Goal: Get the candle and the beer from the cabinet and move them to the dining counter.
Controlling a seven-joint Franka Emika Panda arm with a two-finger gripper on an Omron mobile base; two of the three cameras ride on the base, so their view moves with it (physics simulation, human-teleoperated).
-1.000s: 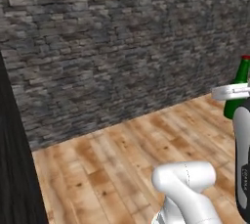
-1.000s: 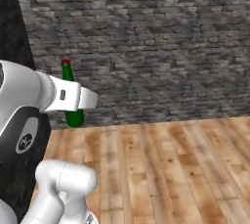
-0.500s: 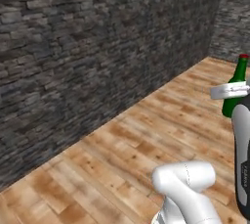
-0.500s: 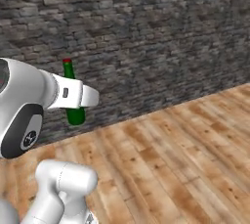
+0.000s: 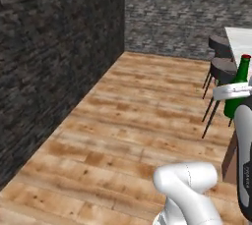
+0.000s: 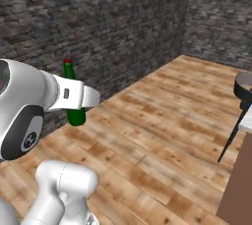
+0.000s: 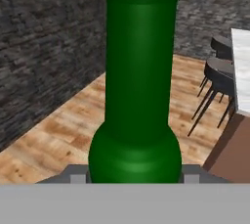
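Green glass is the load: the beer (image 5: 238, 87) sits upright at the right edge of the left base view, with the white hand wrapped across its lower body, red cap up. Black stools (image 5: 222, 67) stand just behind it, and a sliver of the dining counter (image 5: 241, 40) shows past them. Risk as I read it: the bottle rides out on the arm while the base moves, so a swing toward the counter could clip a stool back or the counter edge.

Right base view: bottle neck and base show above and below the white hand, with the gripper (image 6: 78, 102) clenched on the beer. The stone wall (image 6: 123, 27) is close behind it, so that side has little slack. One stool (image 6: 243, 91) stands at far right beside the brown counter side.

Hand view: the bottle body runs along the frame, seated between the two grey pads (image 7: 75, 175) at the bottom. Smooth round glass, so it could slip or rotate under a hard stop. The wood floor (image 7: 58, 135) between here and the stools is open.
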